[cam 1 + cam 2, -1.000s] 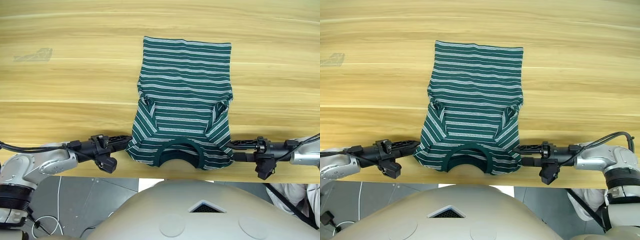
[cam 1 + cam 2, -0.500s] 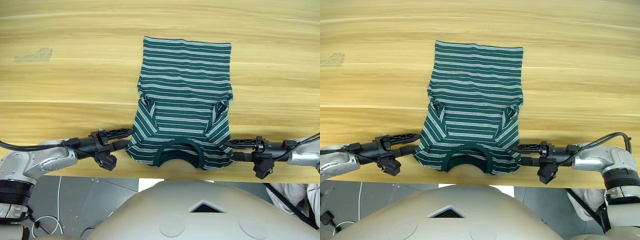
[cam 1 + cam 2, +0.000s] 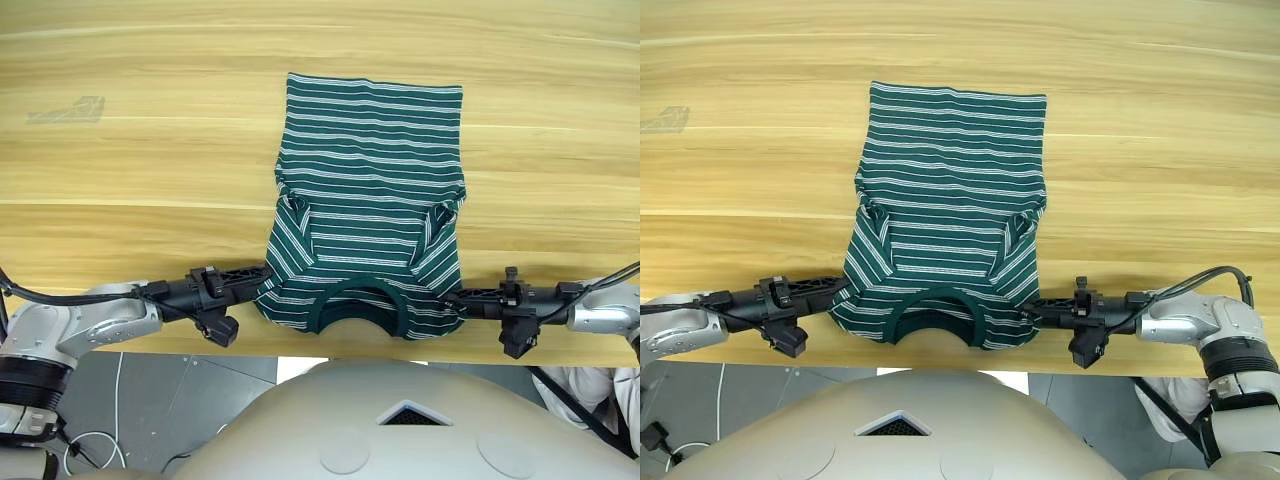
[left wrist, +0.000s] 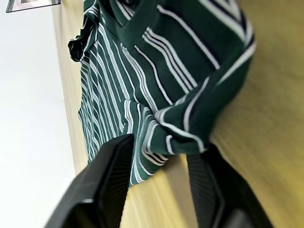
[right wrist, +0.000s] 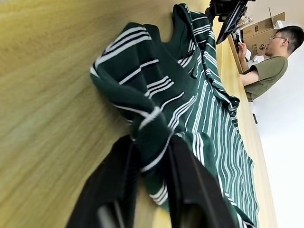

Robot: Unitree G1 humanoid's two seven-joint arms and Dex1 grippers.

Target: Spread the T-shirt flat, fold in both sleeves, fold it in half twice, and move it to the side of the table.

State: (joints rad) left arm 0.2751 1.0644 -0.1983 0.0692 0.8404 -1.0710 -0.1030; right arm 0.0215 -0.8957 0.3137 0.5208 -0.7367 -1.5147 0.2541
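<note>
Lying along the 12-to-6 line, the green striped T-shirt has its hem at 12 o'clock and its collar at 6, right at the near edge of the wooden table; both sleeves are folded in. Table surface stretches wide at 9, at 3 and past the hem at 12. At the shirt's 7 o'clock, the left gripper has its jaws apart, straddling the shoulder corner. At 5 o'clock, the right gripper has narrow jaws pinching a fold of the other shoulder.
</note>
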